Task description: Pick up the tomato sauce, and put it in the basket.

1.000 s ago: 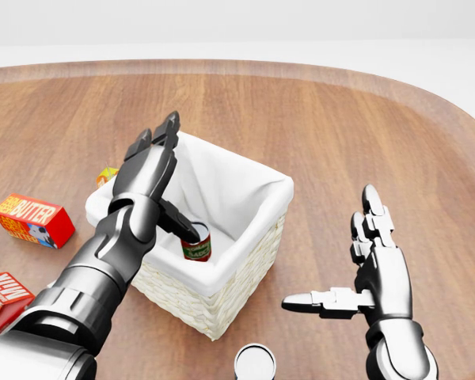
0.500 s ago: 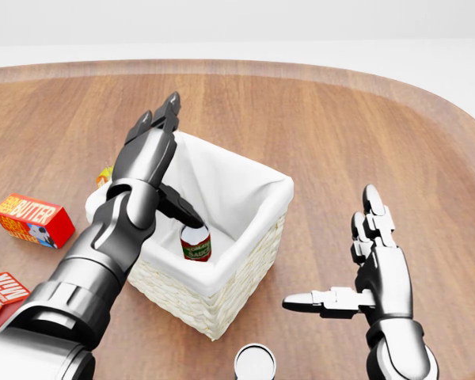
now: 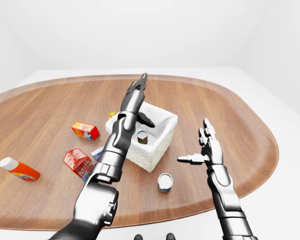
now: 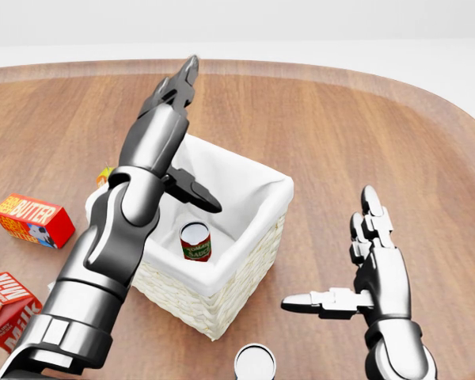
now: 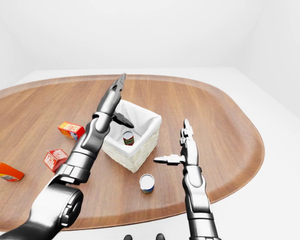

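Note:
The tomato sauce can (image 4: 195, 241), red and green with a white lid, stands upright inside the white-lined wicker basket (image 4: 253, 253). My left hand (image 4: 184, 134) is raised above the basket, fingers stretched out straight and open, holding nothing, thumb pointing over the can. My right hand (image 4: 344, 261) hovers to the right of the basket, open, palm turned left, thumb extended towards the basket. In the right-eye view the can (image 5: 128, 138) shows clear of both hands.
Another can (image 4: 255, 363) stands below the basket at the head view's bottom edge. A butter box (image 4: 33, 221) and a milk carton (image 4: 8, 309) lie at the left. An orange bottle (image 3: 19, 169) lies far left on the wooden table (image 4: 340, 134).
My left hand let go of the tomato sauce can and rose up out of the basket. The can stays standing inside. The right hand has not moved.

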Robot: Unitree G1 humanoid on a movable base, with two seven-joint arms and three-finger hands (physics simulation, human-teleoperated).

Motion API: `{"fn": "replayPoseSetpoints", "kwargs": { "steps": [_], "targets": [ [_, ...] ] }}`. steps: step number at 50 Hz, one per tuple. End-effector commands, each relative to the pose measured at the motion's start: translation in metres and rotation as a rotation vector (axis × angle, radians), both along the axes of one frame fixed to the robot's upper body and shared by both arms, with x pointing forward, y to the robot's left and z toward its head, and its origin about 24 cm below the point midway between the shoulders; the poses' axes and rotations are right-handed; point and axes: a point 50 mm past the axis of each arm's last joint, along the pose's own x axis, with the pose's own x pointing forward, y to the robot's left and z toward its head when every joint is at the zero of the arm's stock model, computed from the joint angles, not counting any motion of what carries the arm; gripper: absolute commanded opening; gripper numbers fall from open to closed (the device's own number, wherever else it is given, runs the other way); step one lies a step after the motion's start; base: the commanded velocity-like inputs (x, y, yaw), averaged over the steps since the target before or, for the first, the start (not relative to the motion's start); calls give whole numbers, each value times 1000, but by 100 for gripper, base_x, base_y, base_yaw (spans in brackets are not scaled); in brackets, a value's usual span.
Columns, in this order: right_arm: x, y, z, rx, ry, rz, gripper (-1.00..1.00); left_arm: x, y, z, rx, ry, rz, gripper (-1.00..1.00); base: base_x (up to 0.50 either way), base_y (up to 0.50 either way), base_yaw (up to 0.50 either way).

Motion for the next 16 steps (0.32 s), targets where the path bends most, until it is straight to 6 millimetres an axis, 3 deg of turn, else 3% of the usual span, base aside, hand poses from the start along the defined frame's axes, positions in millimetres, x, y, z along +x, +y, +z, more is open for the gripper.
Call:
{"fn": "replayPoseSetpoints", "kwargs": {
  "steps": [1,16],
  "targets": [
    [0,1,0,-1,1,1,100,-27,-4,23,-53,-70,-59,100,0,0,0],
    [-1,2,1,-4,1,4,100,-71,0,48,-112,-178,-135,100,0,0,0]
  ]
}}
